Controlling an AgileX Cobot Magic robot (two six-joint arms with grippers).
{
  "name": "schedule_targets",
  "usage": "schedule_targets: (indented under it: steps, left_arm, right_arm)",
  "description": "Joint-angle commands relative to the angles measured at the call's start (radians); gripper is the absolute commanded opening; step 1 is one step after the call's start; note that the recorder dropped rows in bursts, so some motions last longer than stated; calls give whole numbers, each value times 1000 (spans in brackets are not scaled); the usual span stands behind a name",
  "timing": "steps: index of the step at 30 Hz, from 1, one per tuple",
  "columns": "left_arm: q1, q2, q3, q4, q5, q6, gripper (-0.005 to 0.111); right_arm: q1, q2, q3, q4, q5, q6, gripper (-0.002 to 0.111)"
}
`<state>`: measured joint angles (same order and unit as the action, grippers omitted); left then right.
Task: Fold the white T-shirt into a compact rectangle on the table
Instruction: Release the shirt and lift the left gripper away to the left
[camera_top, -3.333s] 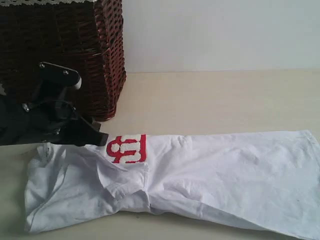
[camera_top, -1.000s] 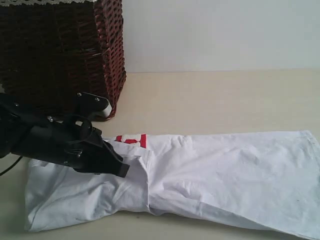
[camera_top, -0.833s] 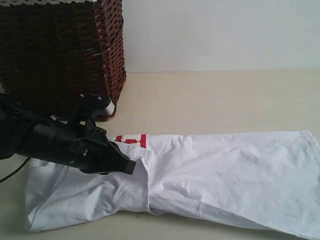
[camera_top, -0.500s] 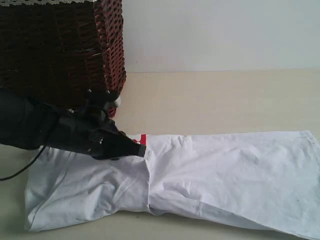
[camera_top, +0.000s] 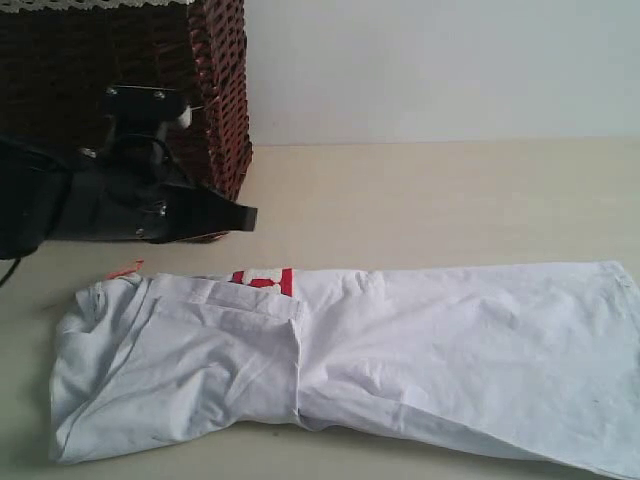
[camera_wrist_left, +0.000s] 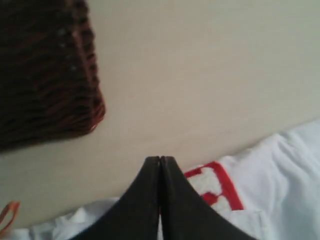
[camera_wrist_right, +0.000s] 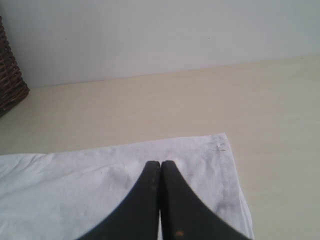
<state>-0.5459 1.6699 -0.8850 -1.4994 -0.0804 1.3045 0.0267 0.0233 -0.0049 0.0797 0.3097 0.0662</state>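
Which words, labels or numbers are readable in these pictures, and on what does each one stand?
No text can be read whole.
White T-shirt: red-outlined letters, mostly covered by a fold, not readable.
Orange neck tag: too small to read.

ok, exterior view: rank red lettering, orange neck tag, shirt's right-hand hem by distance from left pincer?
1. Red lettering, just below the left pincer.
2. Orange neck tag, left, at the collar.
3. Hem, far right.
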Motion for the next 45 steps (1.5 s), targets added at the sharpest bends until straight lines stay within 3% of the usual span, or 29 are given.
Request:
schedule_targets:
  steps: [1, 5, 9, 14, 18, 26, 33, 39, 45]
  left_arm:
    - [35, -45, 139, -92, -44, 3, 0]
    - [38, -85, 260, -225, -140, -3, 0]
    - [38, -99, 307, -233, -121, -3, 3]
    - [38, -99, 316, -233, -46, -3, 31]
    - [38, -99, 316, -237, -62, -4, 53]
    - [38, -33, 316, -243, -229, -103, 58]
    - [38, 28, 316, -243, -203, -135, 81]
    - [38, 28, 316, -245, -276, -135, 82]
    - [38, 29, 321, -245, -261, -150, 82]
  right_arm:
    - [-4, 3, 5, -7, -5, -2, 0]
    - [-4, 3, 5, -7, -5, -2, 0]
    - [-4, 3, 5, -7, -5, -2, 0]
    - [-4, 3, 5, -7, -5, -2, 0]
    - [-4, 3, 5, -7, -5, -2, 0]
    - [-4, 3, 5, -7, -5, -2, 0]
    - [-4, 3, 5, -7, -5, -2, 0]
    - [-4, 3, 5, -7, -5, -2, 0]
    - [-4, 3, 5, -7, -5, -2, 0]
